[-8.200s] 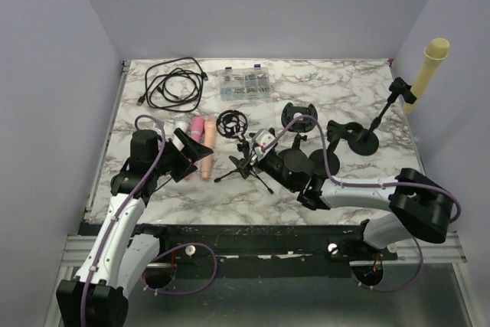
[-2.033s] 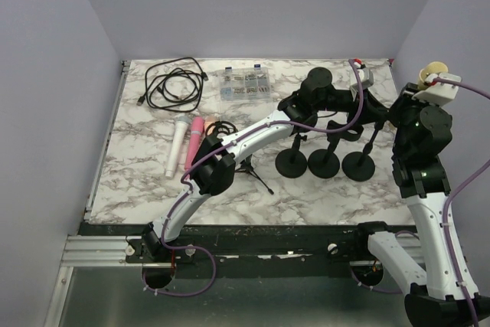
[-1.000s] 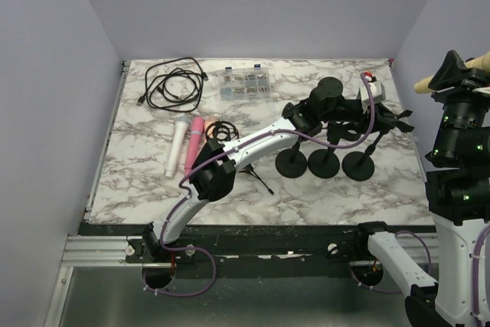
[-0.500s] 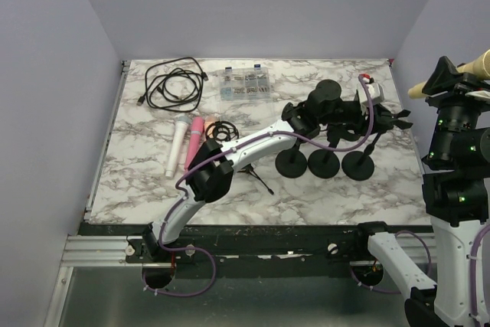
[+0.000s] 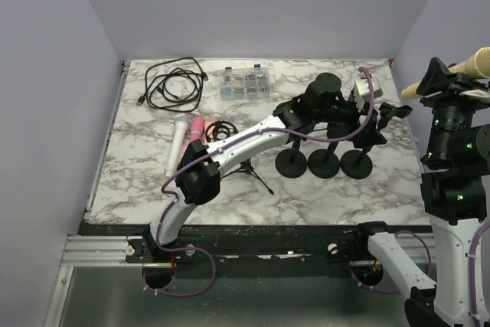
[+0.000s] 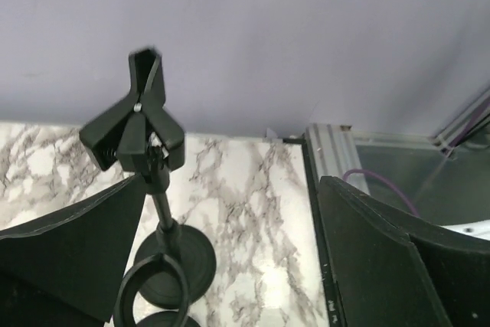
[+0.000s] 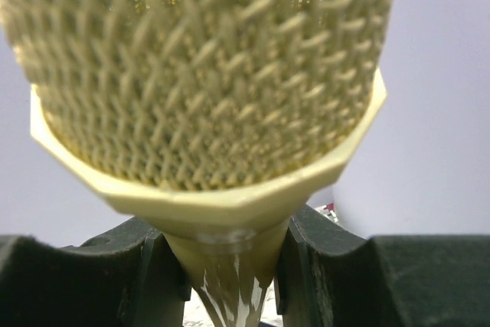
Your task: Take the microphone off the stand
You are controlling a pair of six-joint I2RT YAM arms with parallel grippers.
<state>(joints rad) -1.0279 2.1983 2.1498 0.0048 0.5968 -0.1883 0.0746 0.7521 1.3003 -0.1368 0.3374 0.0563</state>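
A cream microphone (image 5: 473,60) is held high at the right, off the table, with my right gripper (image 5: 442,82) shut on its body. In the right wrist view its mesh head (image 7: 207,67) fills the frame, and the gripper (image 7: 230,266) clamps the tapered body just below it. The black stand (image 5: 357,164) is the rightmost of three, and its clip (image 5: 393,110) is empty. My left gripper (image 5: 373,122) hangs open beside that clip. The left wrist view shows the empty clip (image 6: 138,124) ahead of the gripper (image 6: 232,189), apart from both fingers (image 6: 383,258).
Two more round-based stands (image 5: 292,163) (image 5: 323,164) stand left of the empty one. A small tripod (image 5: 250,171) is mid-table under the left arm. A white microphone (image 5: 178,143) and a pink one (image 5: 192,134) lie at left, with a black cable (image 5: 174,82) and clear box (image 5: 245,83) behind.
My left gripper has stayed wide open and drawn back slightly. The right arm has lifted the microphone off its stand.
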